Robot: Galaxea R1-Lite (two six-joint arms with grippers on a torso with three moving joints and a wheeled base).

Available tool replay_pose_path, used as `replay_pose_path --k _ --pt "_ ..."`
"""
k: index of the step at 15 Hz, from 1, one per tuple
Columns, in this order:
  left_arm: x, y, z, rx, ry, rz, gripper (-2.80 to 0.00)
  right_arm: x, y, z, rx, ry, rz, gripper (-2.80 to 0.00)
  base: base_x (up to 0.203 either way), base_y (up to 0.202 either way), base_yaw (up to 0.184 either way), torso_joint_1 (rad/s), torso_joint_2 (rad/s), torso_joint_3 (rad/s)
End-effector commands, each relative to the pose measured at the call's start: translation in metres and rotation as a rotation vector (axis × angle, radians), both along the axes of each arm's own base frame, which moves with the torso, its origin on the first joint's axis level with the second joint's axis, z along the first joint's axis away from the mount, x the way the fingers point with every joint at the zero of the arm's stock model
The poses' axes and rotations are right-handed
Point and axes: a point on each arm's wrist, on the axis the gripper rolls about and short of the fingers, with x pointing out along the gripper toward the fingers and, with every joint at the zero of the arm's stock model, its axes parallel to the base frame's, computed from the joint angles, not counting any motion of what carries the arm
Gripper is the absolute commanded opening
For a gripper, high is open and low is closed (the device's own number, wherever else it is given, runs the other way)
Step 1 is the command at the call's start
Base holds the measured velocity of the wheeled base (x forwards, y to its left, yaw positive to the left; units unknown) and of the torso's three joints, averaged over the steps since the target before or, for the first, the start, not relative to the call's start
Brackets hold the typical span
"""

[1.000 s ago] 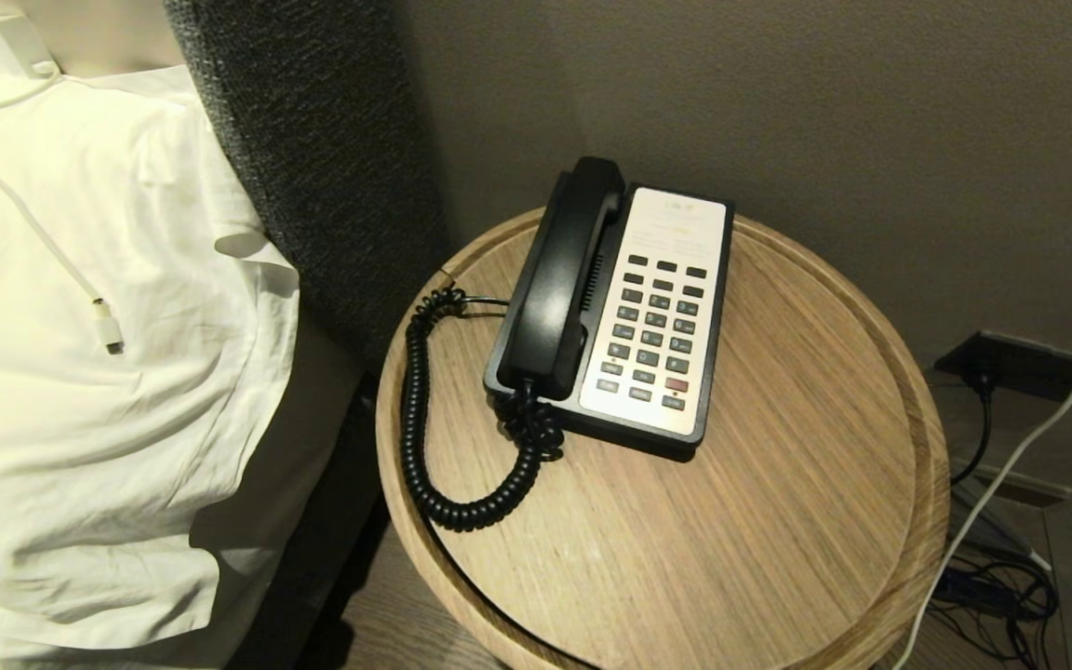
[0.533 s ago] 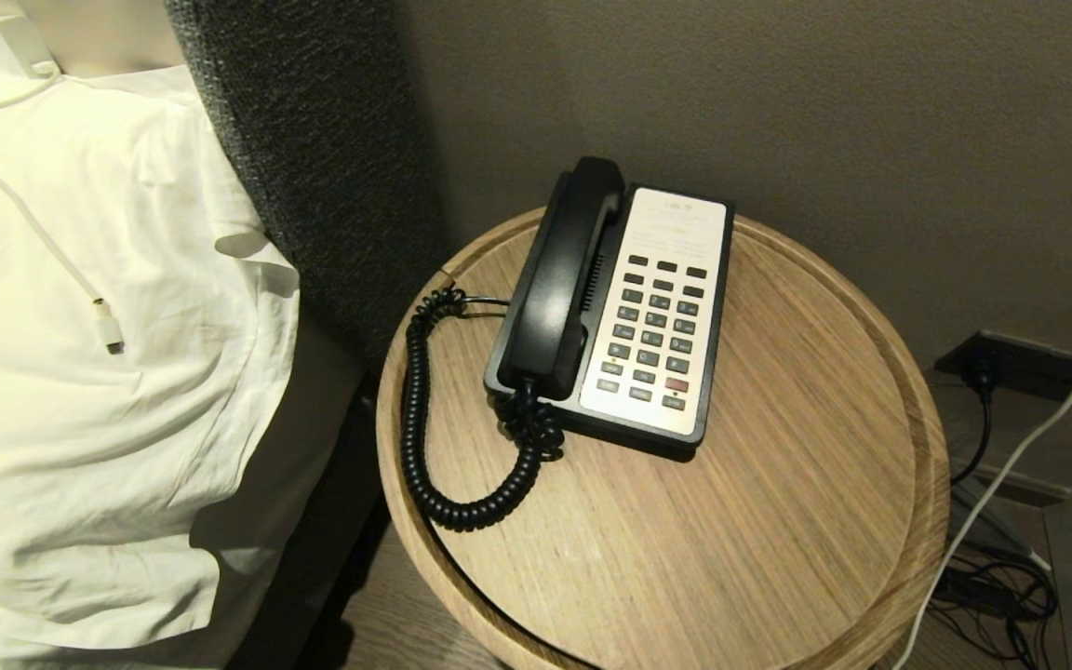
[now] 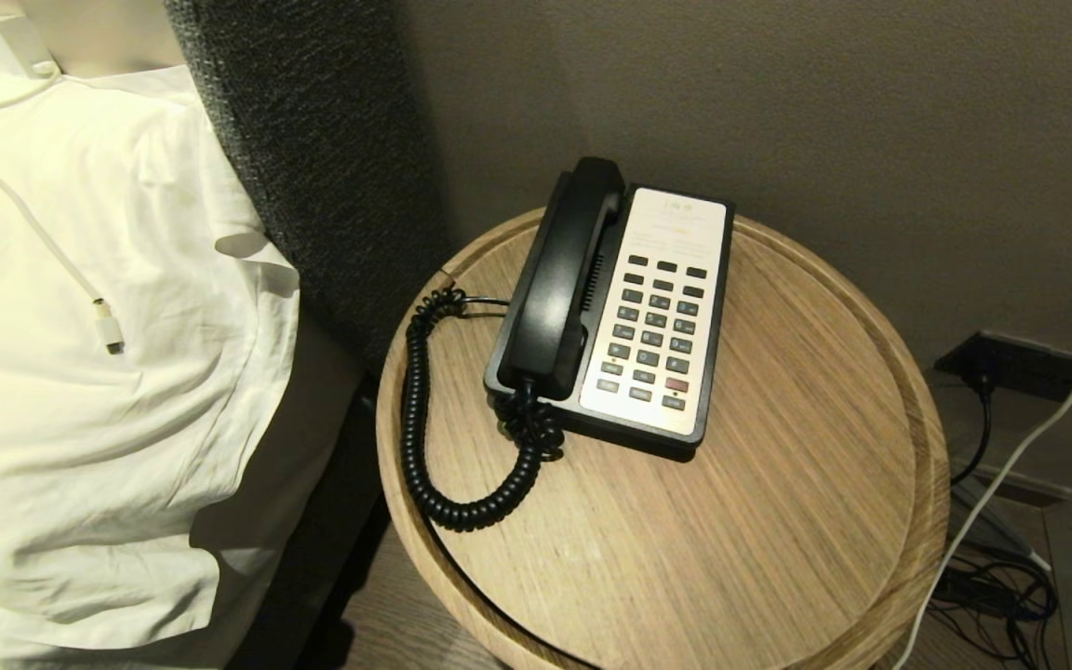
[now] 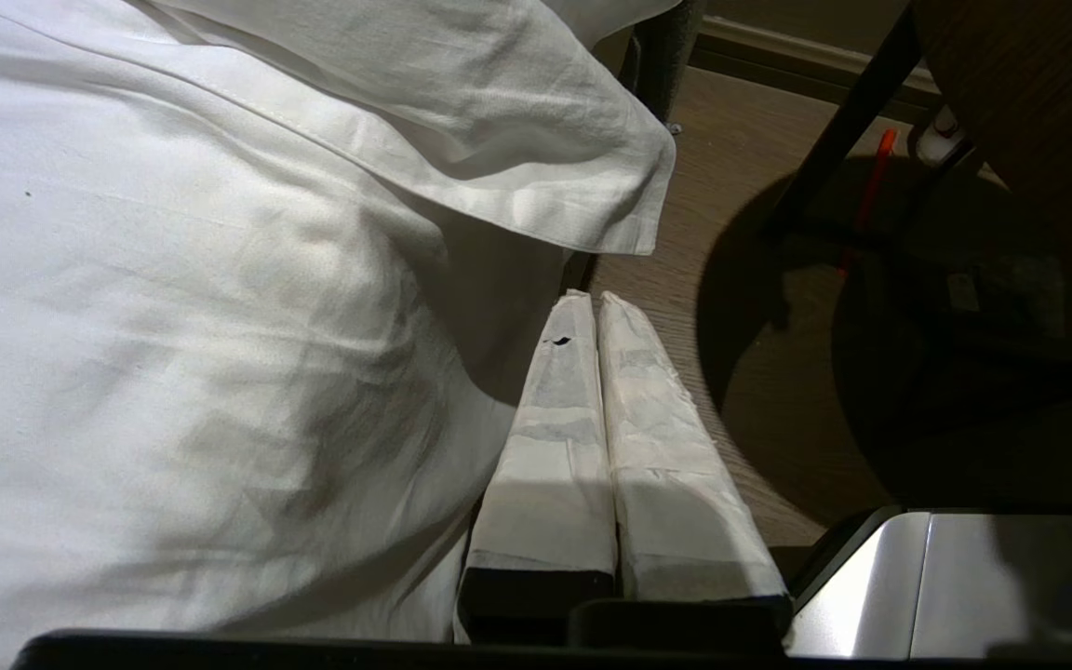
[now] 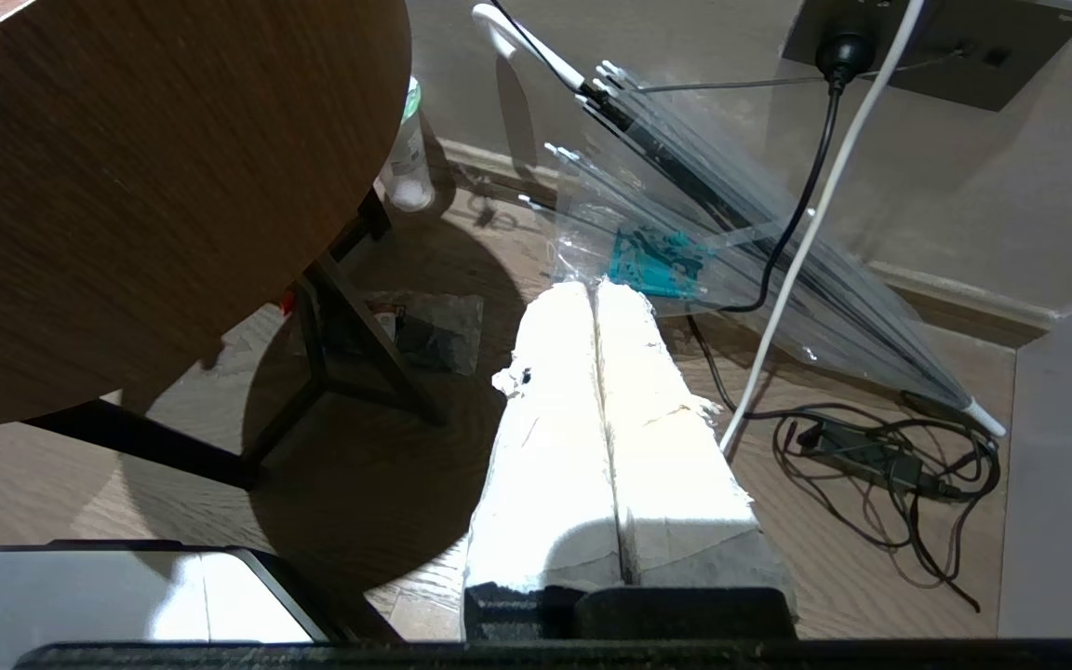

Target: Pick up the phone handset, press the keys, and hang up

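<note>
Head view showed none of my arms, only the round wooden table [image 3: 778, 521] in front of me. Nearest on it lay the loop of coiled cord [image 3: 424, 447], curling along the table's left side and up to the phone base [image 3: 713, 354]. The handset [image 3: 559, 284] lay in its cradle on the left side of the base, long axis running away from me, untouched. Beside it to the right, the keys [image 3: 655, 330] sat in rows on the white faceplate, the red key [image 3: 676, 384] in the near rows. To the left of the table lay white bedding [image 3: 80, 372] with a white cable [image 3: 52, 251] on it; behind that stood a grey headboard [image 3: 313, 140]. To the right, on the floor, cables [image 3: 992, 586] ran from a wall socket [image 3: 1020, 365].

My left gripper [image 4: 596, 302] hung low beside the bedding [image 4: 173, 326], over the wooden floor, well below the table; its two white-wrapped fingers [image 4: 555, 419] were pressed together with nothing between them.

My right gripper [image 5: 596, 288] hung low too, beside the table's underside [image 5: 145, 186] and legs; its fingers [image 5: 657, 437] were likewise closed flat against each other, empty. Beyond it on the floor lay a clear umbrella [image 5: 731, 242] and a tangle of cables [image 5: 890, 465].
</note>
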Motion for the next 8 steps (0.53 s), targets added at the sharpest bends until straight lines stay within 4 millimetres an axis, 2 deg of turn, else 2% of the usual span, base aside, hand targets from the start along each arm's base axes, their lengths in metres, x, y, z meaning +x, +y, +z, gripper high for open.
replay_pose_path --k 1,5,8 --pt "0.0001 0.0 0.0002 -0.001 0.001 0.0 -2.8 0.0 0.0 0.0 -0.001 0.0 0.0 -2.8 0.0 0.0 0.0 0.0 0.0 0.0" --pt "-0.0001 0.0 0.0003 -0.012 0.003 0.0 -2.8 0.0 0.0 0.0 -0.001 0.0 0.0 -2.8 0.0 0.0 0.0 0.001 0.0 0.027" --pt "-0.0001 0.0 0.0003 -0.028 0.003 0.003 -2.8 0.0 0.0 0.0 -0.001 0.0 0.0 -2.8 0.0 0.0 0.0 0.002 0.01 0.167"
